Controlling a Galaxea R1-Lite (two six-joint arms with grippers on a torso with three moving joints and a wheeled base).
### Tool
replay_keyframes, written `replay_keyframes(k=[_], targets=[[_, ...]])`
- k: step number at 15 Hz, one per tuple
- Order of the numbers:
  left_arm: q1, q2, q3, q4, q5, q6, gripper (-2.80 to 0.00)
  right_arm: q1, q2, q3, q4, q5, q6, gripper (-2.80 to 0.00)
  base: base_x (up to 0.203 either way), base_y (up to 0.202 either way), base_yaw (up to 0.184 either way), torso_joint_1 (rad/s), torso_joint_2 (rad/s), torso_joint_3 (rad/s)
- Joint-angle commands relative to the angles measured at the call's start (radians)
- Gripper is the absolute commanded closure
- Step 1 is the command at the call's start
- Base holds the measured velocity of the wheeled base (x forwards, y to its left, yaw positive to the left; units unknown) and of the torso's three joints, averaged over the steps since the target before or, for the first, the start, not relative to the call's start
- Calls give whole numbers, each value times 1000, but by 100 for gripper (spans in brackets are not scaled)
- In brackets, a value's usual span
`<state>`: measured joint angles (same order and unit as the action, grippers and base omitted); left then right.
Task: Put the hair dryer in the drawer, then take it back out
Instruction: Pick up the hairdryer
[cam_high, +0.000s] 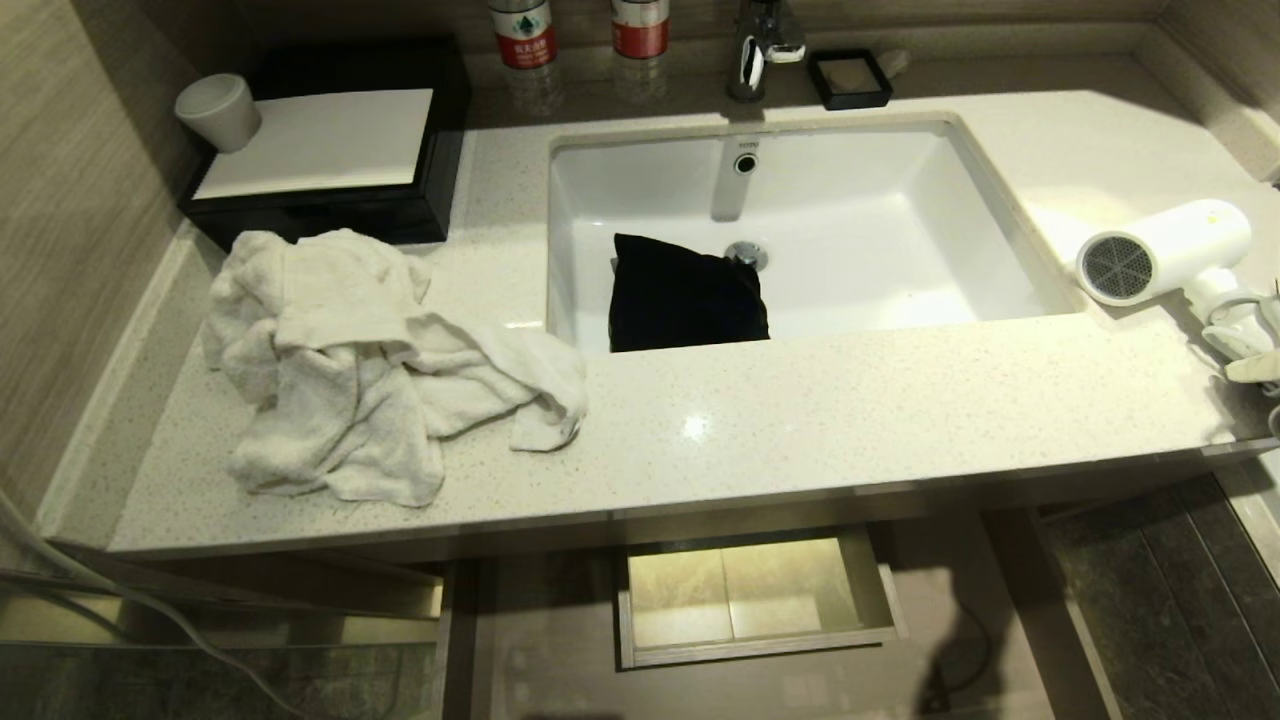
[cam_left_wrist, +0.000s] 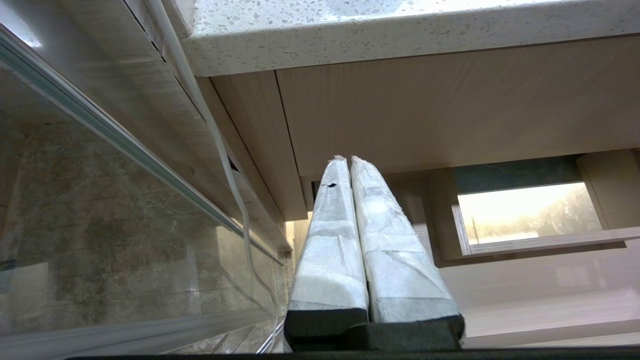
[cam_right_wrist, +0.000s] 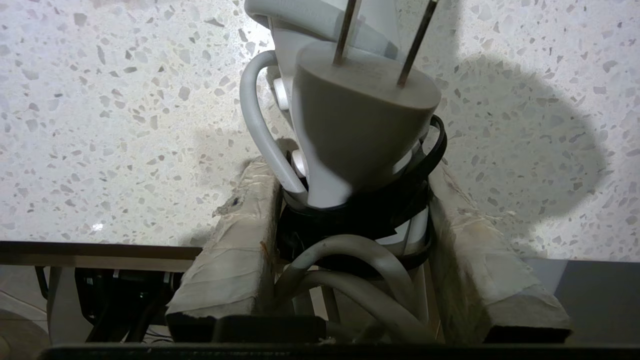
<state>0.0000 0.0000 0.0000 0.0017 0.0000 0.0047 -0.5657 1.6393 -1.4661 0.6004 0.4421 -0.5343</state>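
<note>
A pale speckled stone desk (cam_high: 820, 420) is filling the head view, with a white sink (cam_high: 1000, 250) sunk toward its back edge and a black cloth (cam_high: 685, 300) lying in the basin; a crumpled white towel (cam_high: 360, 370) is sprawling near the left edge; the hair dryer (cam_high: 1165, 255) is lying at the right edge, grille facing forward, its handle running off toward the right pincer (cam_high: 1250, 345), which is barely showing; below the front edge the drawer (cam_high: 755, 650) is standing pulled open.

In the left wrist view the left pincer (cam_left_wrist: 345, 159) is hanging parked beside the cabinet, its taped fingers pressed together on nothing.

In the right wrist view the right pincer (cam_right_wrist: 350, 185) is sitting half-closed around the handle end and bundled cord, fingers pressing on both sides; the plug (cam_right_wrist: 360, 120) is jutting up between them.

The dryer is looking light, rigid and smooth, so likely slippery; the strapped handle seems the sounder hold, since the fat barrel would be too wide. The barrel is out of this wrist view, and the loose cord loops are hiding how firmly the fingers are seating.
</note>
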Motion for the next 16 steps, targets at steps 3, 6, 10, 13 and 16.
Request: replay_keyframes(k=[3, 6, 10, 13, 16], targets=[[0, 0, 2, 0, 0, 0, 0, 0, -91, 19, 5, 0, -3, 0, 0, 0, 0, 0, 0, 0], [0, 0, 1, 0, 0, -1, 0, 0, -152, 25, 26, -1, -3, 0, 0, 0, 0, 0, 0, 0], [0, 0, 2, 0, 0, 0, 0, 0, -238, 74, 33, -1, -3, 0, 0, 0, 0, 0, 0, 0], [0, 0, 2, 0, 0, 0, 0, -5, -297, 105, 31, -1, -3, 0, 0, 0, 0, 0, 0, 0], [0, 0, 1, 0, 0, 0, 0, -21, -342, 121, 33, -2, -4, 0, 0, 0, 0, 0, 0, 0]])
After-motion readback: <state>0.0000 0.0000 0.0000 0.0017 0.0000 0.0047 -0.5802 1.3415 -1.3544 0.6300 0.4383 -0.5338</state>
